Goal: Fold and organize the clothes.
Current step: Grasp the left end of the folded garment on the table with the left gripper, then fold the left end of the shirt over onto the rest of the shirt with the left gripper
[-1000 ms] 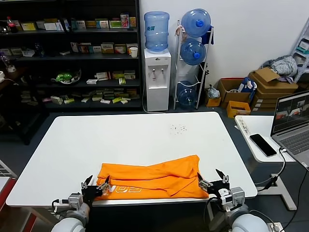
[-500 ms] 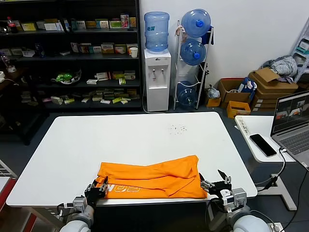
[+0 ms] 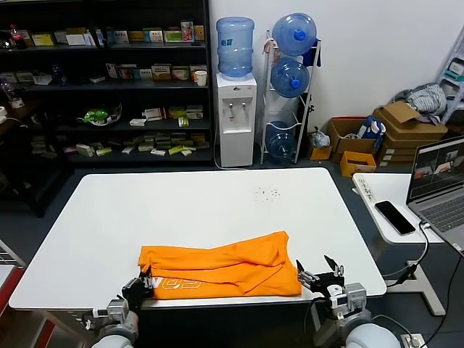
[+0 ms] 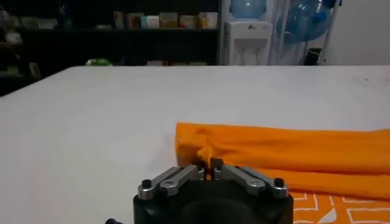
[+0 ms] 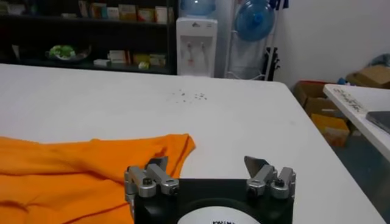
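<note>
A: At the lower centre of the head view, on the near edge of the white table (image 3: 181,210), lies the orange T-shirt (image 3: 217,267), folded into a long band with pale lettering (image 3: 174,283) along its lower left.

B: And the left gripper (image 3: 138,288)?

A: It sits at the lower left of the head view, at the shirt's left end. In the left wrist view the left gripper (image 4: 207,164) has its fingertips pressed together, pinching a bunched corner of the shirt (image 4: 286,152).

B: The right gripper (image 3: 320,277)?

A: At the lower right of the head view, just beside the shirt's right end. In the right wrist view the right gripper (image 5: 207,167) has its fingers spread apart, holding nothing; the shirt (image 5: 79,167) fills the lower left of that frame, with one finger (image 5: 155,170) in front of its hem and the other over bare table (image 5: 244,122).

B: Surroundings?

A: Upper centre of the head view: a water dispenser (image 3: 235,109) and a rack of bottles (image 3: 291,72). Upper left: dark shelves (image 3: 101,80). Right edge: a side table with a phone (image 3: 394,216) and a laptop (image 3: 441,185). Small specks (image 3: 267,193) mark the table beyond the shirt.
</note>
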Motion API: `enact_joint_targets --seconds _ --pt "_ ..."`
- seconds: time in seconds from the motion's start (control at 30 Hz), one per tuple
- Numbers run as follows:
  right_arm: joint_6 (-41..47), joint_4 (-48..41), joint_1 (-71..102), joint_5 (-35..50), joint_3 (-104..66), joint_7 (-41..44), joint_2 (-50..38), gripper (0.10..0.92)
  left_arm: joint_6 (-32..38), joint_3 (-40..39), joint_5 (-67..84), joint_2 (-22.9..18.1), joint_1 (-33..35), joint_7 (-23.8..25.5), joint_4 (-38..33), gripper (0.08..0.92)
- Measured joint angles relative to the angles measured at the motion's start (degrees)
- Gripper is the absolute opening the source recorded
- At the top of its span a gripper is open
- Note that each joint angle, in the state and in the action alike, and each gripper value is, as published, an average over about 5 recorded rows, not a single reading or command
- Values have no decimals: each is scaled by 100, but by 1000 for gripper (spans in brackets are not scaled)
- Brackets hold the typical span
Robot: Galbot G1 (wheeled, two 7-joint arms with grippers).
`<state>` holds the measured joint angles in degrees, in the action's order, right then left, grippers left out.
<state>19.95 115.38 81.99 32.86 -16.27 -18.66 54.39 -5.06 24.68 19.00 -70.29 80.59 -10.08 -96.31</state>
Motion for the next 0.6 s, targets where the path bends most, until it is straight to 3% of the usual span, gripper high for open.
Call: enact_joint_targets --seconds 0.3,0.6 --pt "14 -50 -190 4 178 -52 105 823 -158 782 -158 579 327 -65 -491 131" --pt "1 -131 -356 -29 328 -56 217 823 -140 2010 -272 1548 787 107 -191 131"
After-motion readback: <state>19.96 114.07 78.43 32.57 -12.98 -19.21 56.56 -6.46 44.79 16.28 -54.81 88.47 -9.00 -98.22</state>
